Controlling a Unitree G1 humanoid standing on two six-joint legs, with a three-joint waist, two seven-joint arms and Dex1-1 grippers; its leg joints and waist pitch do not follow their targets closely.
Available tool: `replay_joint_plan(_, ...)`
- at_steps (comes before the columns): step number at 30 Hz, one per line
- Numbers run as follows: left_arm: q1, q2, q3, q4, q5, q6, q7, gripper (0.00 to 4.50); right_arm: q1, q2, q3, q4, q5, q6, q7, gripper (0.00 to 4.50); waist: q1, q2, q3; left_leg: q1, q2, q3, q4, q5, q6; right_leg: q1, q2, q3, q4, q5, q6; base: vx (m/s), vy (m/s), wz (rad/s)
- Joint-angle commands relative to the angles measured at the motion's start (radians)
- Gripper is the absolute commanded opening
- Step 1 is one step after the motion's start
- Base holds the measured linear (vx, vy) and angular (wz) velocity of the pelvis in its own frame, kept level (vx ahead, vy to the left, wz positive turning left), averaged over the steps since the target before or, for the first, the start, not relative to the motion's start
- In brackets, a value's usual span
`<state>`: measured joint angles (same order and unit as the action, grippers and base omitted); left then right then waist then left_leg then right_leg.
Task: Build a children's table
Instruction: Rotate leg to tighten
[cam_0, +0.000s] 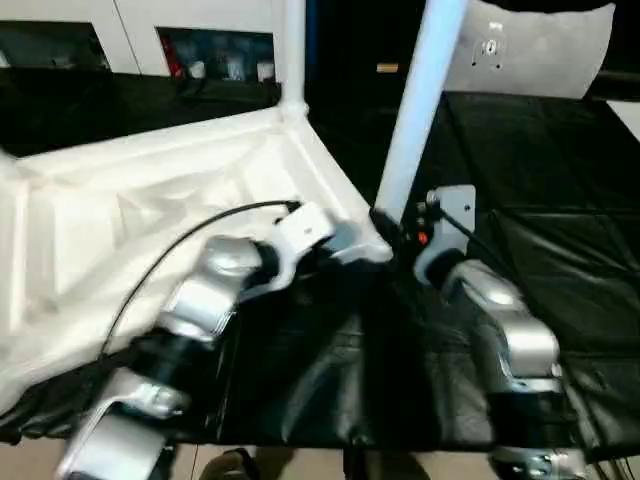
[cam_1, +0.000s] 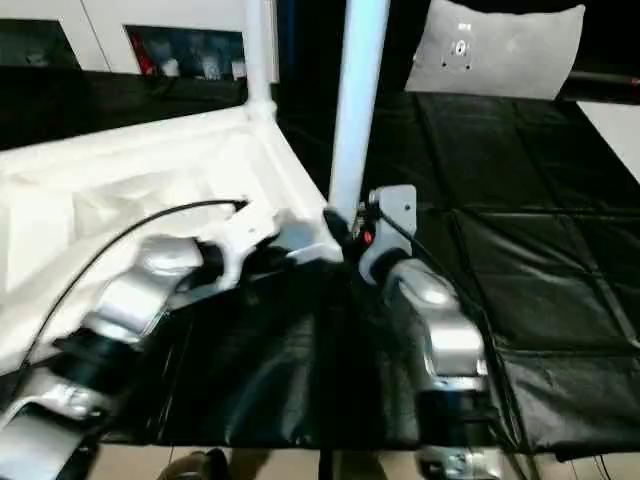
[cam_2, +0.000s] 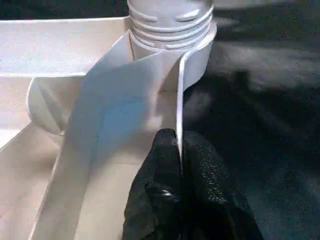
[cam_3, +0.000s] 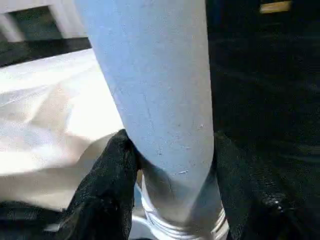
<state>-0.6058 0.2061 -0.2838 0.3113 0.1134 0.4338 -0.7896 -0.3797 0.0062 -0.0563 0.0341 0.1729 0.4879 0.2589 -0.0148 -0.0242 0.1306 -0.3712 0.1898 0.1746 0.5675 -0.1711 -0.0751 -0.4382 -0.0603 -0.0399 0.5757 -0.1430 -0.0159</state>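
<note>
Here, two legs (cam_0: 420, 110) stand in one tabletop (cam_0: 150, 200); left hand (cam_2: 179, 150) pinches its rim, right hand (cam_3: 172, 165) clasps one leg.

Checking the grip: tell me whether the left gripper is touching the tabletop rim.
Touching. The left wrist view shows the left gripper pinching the tabletop rim.

No text, label, brand or number can be read anywhere — nothing on the white plastic by the fingers, nothing on the dark floor covering beyond them. The pale panel (cam_0: 530, 45) standing far past the fingertips carries a small dark mark, too small and blurred to tell whether it is writing or a fitting.
</note>
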Motion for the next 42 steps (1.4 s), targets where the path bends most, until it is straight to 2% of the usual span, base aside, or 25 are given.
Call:
replay_joint_plan(1,-0.046,-0.104,-0.036,0.006,-0.018,-0.027,0.093,0.00,-0.007,0.110,0.126,0.014,0.053,0.004,0.037,2.29,0.004,-0.001,-0.066,0.006,0.019,-0.004,-0.063,-0.230,0.038,0.048,-0.055,0.038,-0.081,-0.396,-0.120,0.000,0.000,0.00)
replay_joint_plan(2,-0.046,-0.109,-0.036,0.008,-0.008,-0.026,0.100,0.00,-0.002,0.116,0.115,0.013,0.048,-0.004,0.028,2.29,0.003,-0.002,-0.065,0.004,0.019,-0.003,-0.063,-0.226,0.041,0.048,-0.055,0.038,-0.081,-0.380,-0.124,0.000,0.000,0.00)
replay_joint_plan(4,-0.042,-0.100,-0.037,0.006,0.005,-0.037,0.093,0.00,0.012,0.112,0.095,0.004,0.049,-0.013,0.023,2.66,0.008,0.001,-0.072,0.004,0.020,-0.002,-0.061,-0.185,0.051,0.057,-0.054,0.039,-0.070,-0.295,-0.149,0.000,0.000,0.00)
replay_joint_plan(5,-0.037,-0.091,-0.039,0.003,0.009,-0.037,0.086,0.00,0.019,0.101,0.089,-0.003,0.050,-0.012,0.029,2.66,0.008,0.000,-0.072,0.002,0.019,-0.002,-0.061,-0.177,0.055,0.059,-0.054,0.039,-0.069,-0.275,-0.156,0.000,0.000,0.00)
replay_joint_plan(8,-0.021,-0.058,-0.044,-0.008,0.012,-0.062,0.052,0.00,0.034,0.060,0.080,-0.016,0.046,-0.027,0.064,2.84,0.011,0.002,-0.072,0.003,0.020,-0.001,-0.061,-0.177,0.063,0.062,-0.055,0.038,-0.068,-0.261,-0.169,0.000,0.000,0.00)
replay_joint_plan(10,0.009,-0.007,-0.043,-0.032,0.002,-0.073,-0.002,0.00,0.045,-0.004,0.053,-0.031,0.077,-0.034,0.142,3.12,0.016,0.003,-0.073,0.004,0.023,-0.001,-0.061,-0.177,0.069,0.065,-0.055,0.039,-0.066,-0.251,-0.178,0.000,0.000,0.00)
replay_joint_plan(11,0.021,0.014,-0.043,-0.041,0.000,-0.076,-0.023,0.00,0.047,-0.031,0.042,-0.037,0.092,-0.033,0.179,3.12,0.017,0.002,-0.073,0.004,0.022,0.000,-0.061,-0.175,0.072,0.066,-0.055,0.039,-0.066,-0.249,-0.179,0.000,0.000,0.00)
replay_joint_plan(13,0.051,0.074,-0.039,-0.050,-0.014,-0.120,-0.096,0.00,0.053,-0.128,0.029,-0.047,0.117,-0.052,0.307,3.28,0.015,0.000,-0.073,-0.001,0.022,-0.001,-0.059,-0.176,0.084,0.072,-0.056,0.038,-0.064,-0.245,-0.185,0.000,0.000,0.00)
replay_joint_plan(14,0.051,0.074,-0.038,-0.050,-0.015,-0.120,-0.097,0.00,0.053,-0.130,0.029,-0.048,0.118,-0.053,0.309,3.40,0.016,0.000,-0.073,0.000,0.022,-0.001,-0.059,-0.177,0.086,0.072,-0.056,0.038,-0.065,-0.250,-0.186,0.000,0.000,0.00)
replay_joint_plan(15,0.057,0.091,-0.039,-0.049,-0.016,-0.141,-0.115,0.00,0.055,-0.165,0.034,-0.047,0.119,-0.055,0.352,3.51,0.013,0.000,-0.070,-0.003,0.022,0.000,-0.059,-0.177,0.087,0.070,-0.057,0.038,-0.067,-0.275,-0.186,0.000,0.000,0.00)
replay_joint_plan(17,0.069,0.122,-0.038,-0.051,-0.027,-0.162,-0.159,0.00,0.058,-0.242,0.054,-0.041,0.106,-0.073,0.436,3.71,0.014,0.000,-0.070,0.000,0.023,0.000,-0.059,-0.185,0.082,0.068,-0.058,0.037,-0.071,-0.310,-0.180,0.000,0.000,0.00)
replay_joint_plan(18,0.082,0.158,-0.044,-0.049,-0.049,-0.226,-0.226,0.00,0.058,-0.323,0.072,-0.032,0.101,-0.097,0.540,3.71,0.018,-0.003,-0.071,0.002,0.024,-0.001,-0.057,-0.183,0.085,0.071,-0.057,0.038,-0.068,-0.314,-0.178,0.000,0.000,0.00)
replay_joint_plan(22,0.093,0.210,-0.057,-0.044,-0.085,-0.283,-0.337,0.00,0.054,-0.442,0.106,-0.022,0.124,-0.136,0.744,3.71,0.019,-0.001,-0.070,0.005,0.027,0.001,-0.056,-0.199,0.095,0.065,-0.058,0.039,-0.070,-0.325,-0.184,0.000,0.000,0.00)
replay_joint_plan(28,0.093,0.269,-0.074,-0.037,-0.131,-0.368,-0.494,0.00,0.027,-0.535,0.141,0.034,0.169,-0.161,0.957,3.71,0.029,0.000,-0.070,0.010,0.030,0.000,-0.056,-0.202,0.105,0.062,-0.059,0.037,-0.067,-0.329,-0.207,0.000,0.000,0.00)
replay_joint_plan(29,0.092,0.277,-0.077,-0.040,-0.137,-0.371,-0.516,0.00,0.021,-0.545,0.150,0.043,0.175,-0.160,0.985,3.45,0.030,0.000,-0.071,0.010,0.032,0.001,-0.056,-0.192,0.105,0.062,-0.059,0.038,-0.065,-0.306,-0.216,0.000,0.000,0.00)
replay_joint_plan(32,0.081,0.303,-0.093,-0.037,-0.147,-0.406,-0.580,0.00,-0.005,-0.565,0.174,0.084,0.179,-0.164,1.066,3.31,0.039,-0.003,-0.071,0.012,0.034,0.003,-0.054,-0.187,0.109,0.061,-0.060,0.039,-0.062,-0.294,-0.227,0.000,0.000,0.00)
replay_joint_plan(33,0.080,0.307,-0.096,-0.038,-0.149,-0.407,-0.592,0.00,-0.010,-0.567,0.179,0.090,0.182,-0.160,1.081,3.02,0.044,-0.002,-0.072,0.014,0.035,0.004,-0.055,-0.183,0.108,0.061,-0.061,0.039,-0.061,-0.294,-0.229,0.000,0.000,0.00)
replay_joint_plan(35,0.073,0.317,-0.108,-0.036,-0.148,-0.423,-0.616,0.00,-0.027,-0.570,0.201,0.108,0.181,-0.162,1.122,2.89,0.050,-0.004,-0.072,0.011,0.036,0.004,-0.054,-0.170,0.105,0.063,-0.060,0.038,-0.056,-0.281,-0.231,0.000,0.000,0.00)
replay_joint_plan(37,0.069,0.321,-0.112,-0.033,-0.149,-0.433,-0.631,0.00,-0.037,-0.570,0.215,0.121,0.178,-0.168,1.144,2.83,0.051,-0.003,-0.072,0.011,0.036,0.004,-0.054,-0.165,0.104,0.063,-0.061,0.037,-0.055,-0.275,-0.232,0.000,0.000,0.00)
replay_joint_plan(38,0.067,0.322,-0.111,-0.031,-0.150,-0.440,-0.641,0.00,-0.045,-0.571,0.229,0.133,0.178,-0.171,1.165,2.72,0.052,-0.002,-0.073,0.011,0.036,0.004,-0.053,-0.164,0.104,0.064,-0.061,0.037,-0.054,-0.271,-0.234,0.000,0.000,0.00)
replay_joint_plan(39,0.067,0.322,-0.110,-0.030,-0.151,-0.442,-0.644,0.00,-0.047,-0.572,0.233,0.137,0.178,-0.172,1.172,2.49,0.052,-0.008,-0.073,0.010,0.036,0.005,-0.053,-0.160,0.104,0.064,-0.060,0.037,-0.053,-0.265,-0.236,0.000,0.000,0.00)
replay_joint_plan(42,0.065,0.323,-0.109,-0.029,-0.154,-0.445,-0.648,0.00,-0.051,-0.569,0.244,0.142,0.180,-0.172,1.188,2.26,0.056,-0.007,-0.072,0.009,0.036,0.004,-0.053,-0.157,0.103,0.064,-0.062,0.038,-0.053,-0.269,-0.233,0.000,0.000,0.00)
